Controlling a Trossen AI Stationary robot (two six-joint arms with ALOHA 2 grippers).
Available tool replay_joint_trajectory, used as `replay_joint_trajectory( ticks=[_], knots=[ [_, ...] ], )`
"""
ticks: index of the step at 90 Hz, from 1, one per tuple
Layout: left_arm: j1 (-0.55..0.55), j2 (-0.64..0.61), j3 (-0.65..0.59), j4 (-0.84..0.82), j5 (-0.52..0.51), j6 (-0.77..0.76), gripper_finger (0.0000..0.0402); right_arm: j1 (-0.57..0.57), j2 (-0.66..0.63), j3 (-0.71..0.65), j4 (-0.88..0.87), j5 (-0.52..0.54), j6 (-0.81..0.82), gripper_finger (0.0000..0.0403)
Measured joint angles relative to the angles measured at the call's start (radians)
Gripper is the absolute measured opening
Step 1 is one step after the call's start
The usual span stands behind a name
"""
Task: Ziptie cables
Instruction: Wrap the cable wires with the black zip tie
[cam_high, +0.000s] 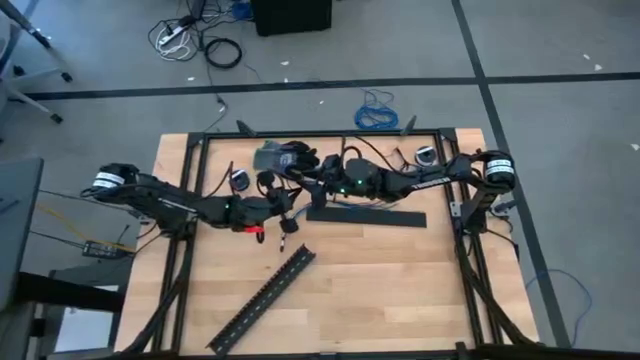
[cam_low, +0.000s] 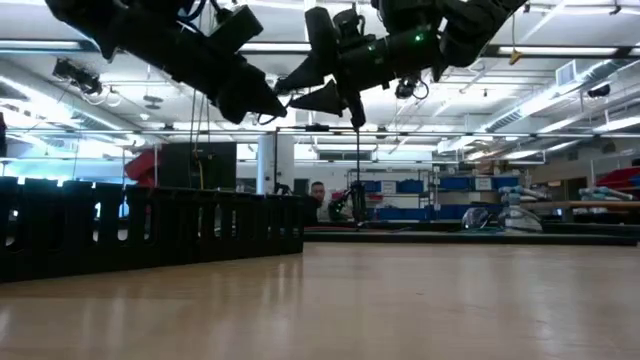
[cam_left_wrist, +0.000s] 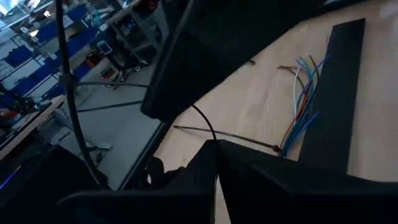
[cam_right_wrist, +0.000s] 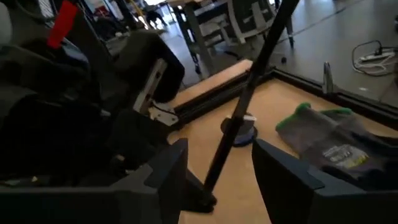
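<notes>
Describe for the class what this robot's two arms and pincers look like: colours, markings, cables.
Both arms are dark and jointed, with a white-banded cylinder at each shoulder, left and right. Small green lights glow near the right wrist; a red part shows by the left pincer. Black cords trail along the links. The right pincer's fingers are dark, angular plates.

A big open robotics lab is showing here. Rows of long ceiling strip lights are glowing over blue storage bins; at eleven o'clock, loose black floor cables are sprawling.
</notes>
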Motion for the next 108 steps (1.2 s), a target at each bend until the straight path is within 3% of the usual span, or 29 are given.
replay_joint_trajectory(
  ticks=[10,27,43,58,77,91,108],
  knots=[
    [0.000,0.000,0.000,-0.026,-0.008,-0.005,0.0000,0.001,0.000,0.000,-0.036,0.037,-0.008,0.0126],
    [0.000,0.000,-0.001,-0.036,-0.010,-0.007,0.0000,0.004,0.000,0.000,-0.034,0.027,-0.072,0.0013],
    [0.000,0.000,-0.001,-0.030,0.051,-0.008,0.0009,0.005,0.000,0.000,-0.037,0.018,-0.077,0.0002],
    [-0.006,-0.002,-0.001,-0.020,0.123,-0.027,0.0055,0.003,0.000,0.000,-0.044,0.023,-0.099,0.0001],
    [-0.049,-0.023,0.039,-0.061,0.093,-0.052,0.0118,-0.036,0.000,0.000,-0.107,-0.001,-0.151,0.0000],
    [-0.091,-0.072,0.073,-0.183,0.057,-0.084,0.0141,-0.069,-0.001,0.000,-0.128,-0.008,-0.216,0.0000],
    [-0.114,-0.156,0.074,-0.323,0.055,-0.209,0.0142,-0.110,-0.005,0.000,-0.095,-0.181,-0.316,0.0000]
  ],
)
